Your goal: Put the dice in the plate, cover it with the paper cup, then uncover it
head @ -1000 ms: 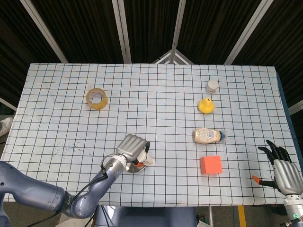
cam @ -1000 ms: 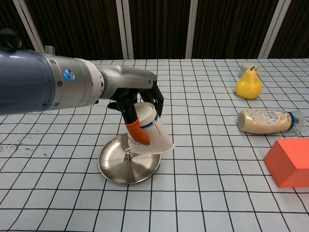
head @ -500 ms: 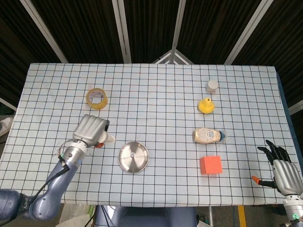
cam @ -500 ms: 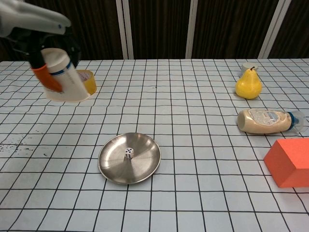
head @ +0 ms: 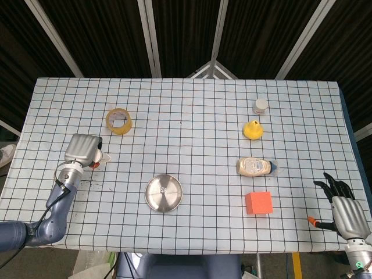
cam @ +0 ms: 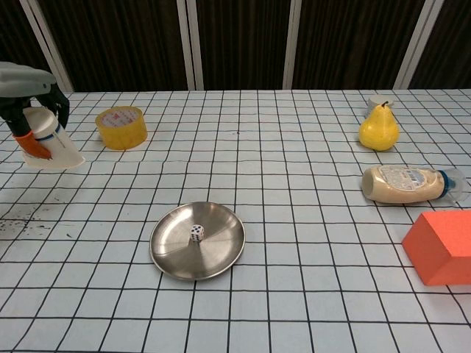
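A round steel plate (cam: 221, 250) (head: 156, 197) lies near the table's front with a white dice (cam: 196, 233) (head: 164, 189) in its middle, uncovered. My left hand (cam: 29, 103) (head: 82, 149) holds the white paper cup (cam: 51, 143) (head: 103, 157) mouth-down over the table's left part, far left of the plate and just above the cloth. My right hand (head: 342, 208) hovers over the table's front right corner, fingers spread, holding nothing; the chest view does not show it.
A yellow tape roll (cam: 121, 126) (head: 118, 121) lies behind the cup. On the right side are a yellow pear (cam: 379, 128), a small grey-lidded jar (head: 260, 106), a lying sauce bottle (cam: 405, 183) and an orange block (cam: 441, 245).
My left hand lifted the paper cup off the plate and carried it left to the table's left part, leaving the dice exposed. The right hand barely moved.
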You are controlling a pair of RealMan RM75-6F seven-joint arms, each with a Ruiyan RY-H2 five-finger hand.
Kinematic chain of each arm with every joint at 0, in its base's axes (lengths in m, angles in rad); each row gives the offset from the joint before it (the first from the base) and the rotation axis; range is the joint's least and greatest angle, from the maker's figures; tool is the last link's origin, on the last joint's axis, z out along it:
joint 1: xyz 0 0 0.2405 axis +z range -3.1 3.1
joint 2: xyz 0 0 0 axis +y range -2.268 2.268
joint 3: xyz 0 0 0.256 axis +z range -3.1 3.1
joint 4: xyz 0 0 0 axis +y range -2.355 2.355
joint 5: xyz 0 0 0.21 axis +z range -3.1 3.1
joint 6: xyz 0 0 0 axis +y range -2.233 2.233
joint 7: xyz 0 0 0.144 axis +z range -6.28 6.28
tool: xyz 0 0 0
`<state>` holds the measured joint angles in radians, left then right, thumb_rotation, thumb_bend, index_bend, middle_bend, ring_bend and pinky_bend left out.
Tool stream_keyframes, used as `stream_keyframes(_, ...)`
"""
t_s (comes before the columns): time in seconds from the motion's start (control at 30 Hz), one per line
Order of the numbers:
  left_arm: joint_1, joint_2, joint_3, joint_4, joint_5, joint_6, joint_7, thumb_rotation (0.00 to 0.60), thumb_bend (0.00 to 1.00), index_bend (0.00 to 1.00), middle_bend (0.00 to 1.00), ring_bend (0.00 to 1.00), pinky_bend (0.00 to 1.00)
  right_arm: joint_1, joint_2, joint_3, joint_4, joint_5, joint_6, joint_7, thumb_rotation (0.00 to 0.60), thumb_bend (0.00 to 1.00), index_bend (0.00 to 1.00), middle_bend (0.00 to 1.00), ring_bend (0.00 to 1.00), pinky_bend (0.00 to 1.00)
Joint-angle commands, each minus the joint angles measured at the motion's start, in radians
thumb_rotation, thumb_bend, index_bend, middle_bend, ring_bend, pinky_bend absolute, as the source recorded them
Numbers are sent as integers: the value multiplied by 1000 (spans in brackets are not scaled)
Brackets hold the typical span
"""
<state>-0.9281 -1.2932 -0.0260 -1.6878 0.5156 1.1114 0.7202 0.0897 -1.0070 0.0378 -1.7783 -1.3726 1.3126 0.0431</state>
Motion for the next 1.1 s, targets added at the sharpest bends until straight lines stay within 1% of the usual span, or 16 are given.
stream_keyframes(0.03, -2, -80, -16, 81, -40, -49, -12, 600, 439, 454, 526, 728, 845, 2, -2, 0, 2, 3, -4, -3, 600, 144, 210, 34, 105, 0)
stream_keyframes(0.2, -19, -172, -35, 167, -74, -95, -6, 600, 440, 445, 515, 728, 845, 4, -2, 0, 3, 7, -9, -1, 600, 144, 210, 34, 105, 0)
stream_keyframes(0.3, -31, -198, -40, 181, -71, -83, 19, 600, 432, 416, 484, 726, 844, 4, -2, 1, 4, 7, -8, 0, 600, 143, 210, 34, 105, 0)
stream_keyframes(0.37, -38, -206, -50, 172, -63, -62, 30, 600, 402, 389, 454, 722, 842, 4, -2, 1, 6, 6, -9, 3, 600, 143, 210, 34, 105, 0)
stream_keyframes(0.53, -53, -186, -62, 102, -44, 17, 94, 600, 333, 312, 357, 716, 839, 6, -2, -1, 7, 0, -11, 7, 600, 143, 210, 34, 105, 0)
stream_keyframes(0.6, -56, -173, -66, 71, -43, 45, 116, 600, 282, 283, 314, 716, 839, 5, -1, -1, 7, -1, -9, 9, 600, 143, 210, 33, 105, 0)
stream_keyframes(0.7, -58, -153, -73, 28, -48, 86, 149, 600, 226, 251, 269, 716, 839, 4, 0, -2, 5, -4, -8, 11, 600, 142, 210, 34, 105, 0)
stream_keyframes(0.77, -57, -143, -73, 14, -55, 99, 165, 600, 207, 235, 252, 716, 839, 4, 0, -4, 3, -6, -9, 12, 600, 143, 210, 34, 105, 0)
stream_keyframes(0.97, -47, -122, -80, -7, -77, 93, 169, 600, 204, 220, 240, 714, 839, 7, 1, -6, -1, -7, -14, 6, 600, 143, 210, 34, 105, 0)
stream_keyframes(1.1, -45, -115, -74, -8, -74, 88, 176, 600, 204, 219, 235, 714, 839, 8, 0, -7, -1, -2, -19, 3, 600, 143, 210, 34, 105, 0)
